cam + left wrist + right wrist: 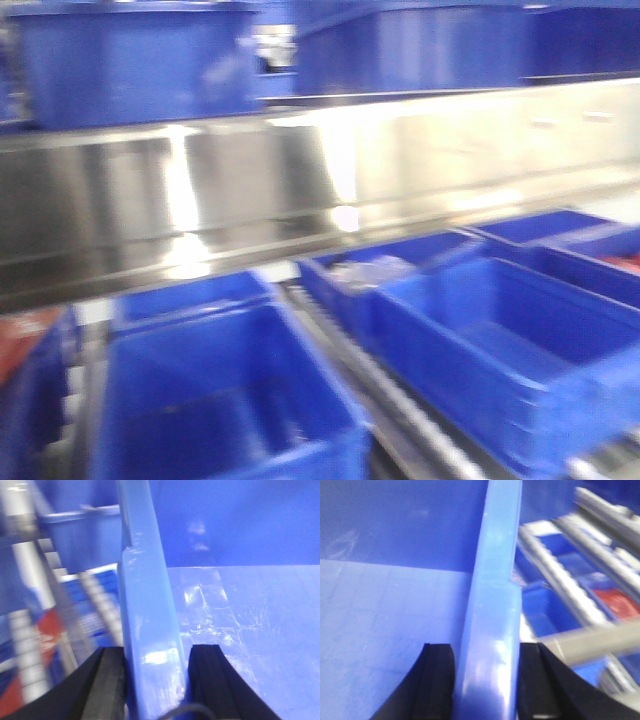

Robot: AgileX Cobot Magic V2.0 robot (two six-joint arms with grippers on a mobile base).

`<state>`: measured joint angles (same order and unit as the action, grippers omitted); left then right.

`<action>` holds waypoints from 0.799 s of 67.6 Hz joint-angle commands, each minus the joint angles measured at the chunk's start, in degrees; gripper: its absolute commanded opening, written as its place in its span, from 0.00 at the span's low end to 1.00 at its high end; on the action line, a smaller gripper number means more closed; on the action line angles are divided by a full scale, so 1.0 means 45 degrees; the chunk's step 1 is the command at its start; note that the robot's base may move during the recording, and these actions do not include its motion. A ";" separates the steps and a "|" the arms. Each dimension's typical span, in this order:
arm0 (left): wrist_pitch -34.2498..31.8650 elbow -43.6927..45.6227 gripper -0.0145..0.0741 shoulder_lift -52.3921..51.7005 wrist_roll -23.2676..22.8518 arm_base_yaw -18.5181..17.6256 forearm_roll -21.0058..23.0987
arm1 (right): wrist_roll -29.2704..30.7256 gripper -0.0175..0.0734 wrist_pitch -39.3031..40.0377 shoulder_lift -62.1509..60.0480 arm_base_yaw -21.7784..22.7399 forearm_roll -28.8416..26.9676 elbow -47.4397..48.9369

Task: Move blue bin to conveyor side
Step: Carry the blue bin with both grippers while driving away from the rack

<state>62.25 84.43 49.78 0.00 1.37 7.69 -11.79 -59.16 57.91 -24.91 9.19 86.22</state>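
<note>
The blue bin fills both wrist views. In the left wrist view its glossy rim point(150, 605) runs straight up between the black fingers, and my left gripper point(156, 680) is shut on it, with the bin's bare floor point(250, 610) to the right. In the right wrist view my right gripper point(485, 680) is shut on the opposite rim point(495, 580), with the bin's floor point(385, 620) to the left. Neither gripper shows in the blurred front view, and I cannot tell which bin there is the held one. The conveyor is in view.
A stainless-steel shelf point(300, 190) crosses the front view, with blue bins above it point(130, 60) and several more below point(220, 390) point(520, 350). Steel rails and white rollers point(560, 580) lie right of the held rim, with something red point(617, 602) beneath.
</note>
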 commanded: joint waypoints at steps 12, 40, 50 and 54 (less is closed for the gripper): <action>-0.1418 0.0188 0.16 -0.0257 0.0208 0.0047 -0.0093 | 0.0318 0.11 0.1916 -0.0306 0.0046 0.0724 0.0257; -0.1418 0.0188 0.16 -0.0257 0.0208 0.0047 -0.0093 | 0.0318 0.11 0.1916 -0.0306 0.0046 0.0724 0.0257; -0.1418 0.0188 0.16 -0.0257 0.0208 0.0047 -0.0093 | 0.0318 0.11 0.1916 -0.0306 0.0046 0.0724 0.0257; -0.1418 0.0188 0.16 -0.0257 0.0208 0.0047 -0.0093 | 0.0318 0.11 0.1916 -0.0306 0.0046 0.0724 0.0257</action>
<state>62.25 84.43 49.78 0.00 1.37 7.58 -11.79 -59.16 57.91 -24.91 9.19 86.22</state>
